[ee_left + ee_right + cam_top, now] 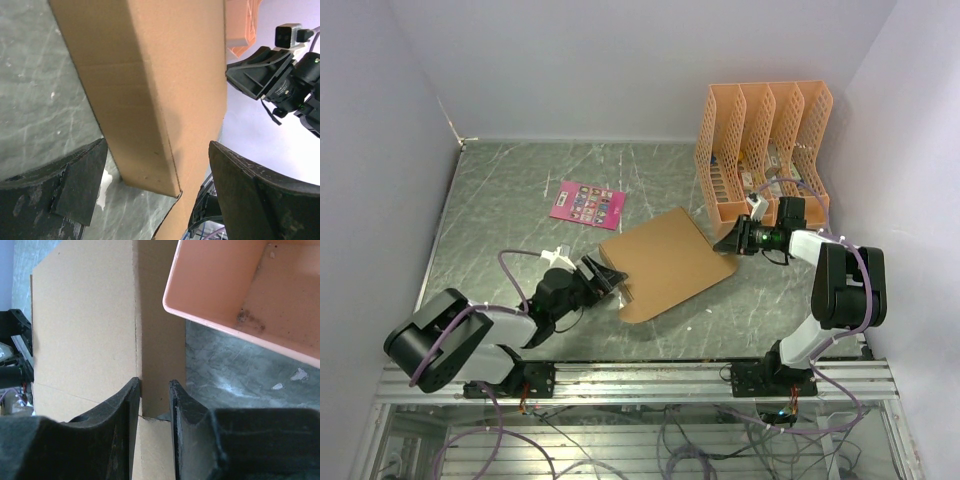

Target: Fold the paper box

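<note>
Pinching paper box point(85, 330), right fingers point(125, 412)

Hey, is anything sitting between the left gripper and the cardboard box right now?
Nothing visible. The left gripper is open, and the paper box's raised edge sits right at its fingers, with only bare table beneath. The right gripper pinches the opposite edge, beside the orange organizer.
</note>
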Controlling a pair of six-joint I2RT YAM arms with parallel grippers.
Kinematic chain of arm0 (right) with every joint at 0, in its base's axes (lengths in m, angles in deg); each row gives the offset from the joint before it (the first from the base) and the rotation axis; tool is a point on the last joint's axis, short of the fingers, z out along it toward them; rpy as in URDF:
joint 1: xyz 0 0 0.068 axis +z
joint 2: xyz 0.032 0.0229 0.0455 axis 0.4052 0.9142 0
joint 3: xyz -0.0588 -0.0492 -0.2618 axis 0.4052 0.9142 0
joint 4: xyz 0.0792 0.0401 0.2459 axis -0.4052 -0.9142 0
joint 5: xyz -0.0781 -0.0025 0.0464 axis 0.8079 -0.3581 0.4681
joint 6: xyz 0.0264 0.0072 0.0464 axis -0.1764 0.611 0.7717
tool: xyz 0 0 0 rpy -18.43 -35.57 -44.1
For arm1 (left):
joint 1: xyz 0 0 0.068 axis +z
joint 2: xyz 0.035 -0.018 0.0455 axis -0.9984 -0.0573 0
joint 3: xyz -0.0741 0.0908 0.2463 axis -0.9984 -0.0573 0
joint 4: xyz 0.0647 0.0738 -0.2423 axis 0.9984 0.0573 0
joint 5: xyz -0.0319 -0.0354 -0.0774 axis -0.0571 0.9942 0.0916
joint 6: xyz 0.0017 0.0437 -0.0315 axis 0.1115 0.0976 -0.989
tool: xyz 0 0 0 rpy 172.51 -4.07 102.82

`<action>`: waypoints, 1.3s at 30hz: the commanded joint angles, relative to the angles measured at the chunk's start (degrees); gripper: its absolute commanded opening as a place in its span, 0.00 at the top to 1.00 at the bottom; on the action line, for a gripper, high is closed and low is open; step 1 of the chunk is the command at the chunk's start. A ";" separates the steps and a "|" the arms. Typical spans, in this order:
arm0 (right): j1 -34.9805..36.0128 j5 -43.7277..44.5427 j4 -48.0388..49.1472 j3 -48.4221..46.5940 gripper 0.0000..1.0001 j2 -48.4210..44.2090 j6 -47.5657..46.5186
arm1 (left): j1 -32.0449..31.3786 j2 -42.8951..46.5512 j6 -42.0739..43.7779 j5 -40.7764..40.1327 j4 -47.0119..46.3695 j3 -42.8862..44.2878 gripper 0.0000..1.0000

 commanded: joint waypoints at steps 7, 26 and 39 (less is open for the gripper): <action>-2.14 9.41 -5.74 1.98 0.74 3.23 -3.71 | -1.13 -4.74 0.50 -2.05 -9.41 1.61 0.07; -2.88 8.95 -6.05 1.76 0.75 4.31 -3.75 | -2.42 -12.95 -0.55 -2.75 -17.32 5.80 0.03; -2.88 6.59 -6.66 1.29 0.70 2.56 -5.06 | -5.25 -14.86 -3.88 -7.66 -23.40 7.15 0.22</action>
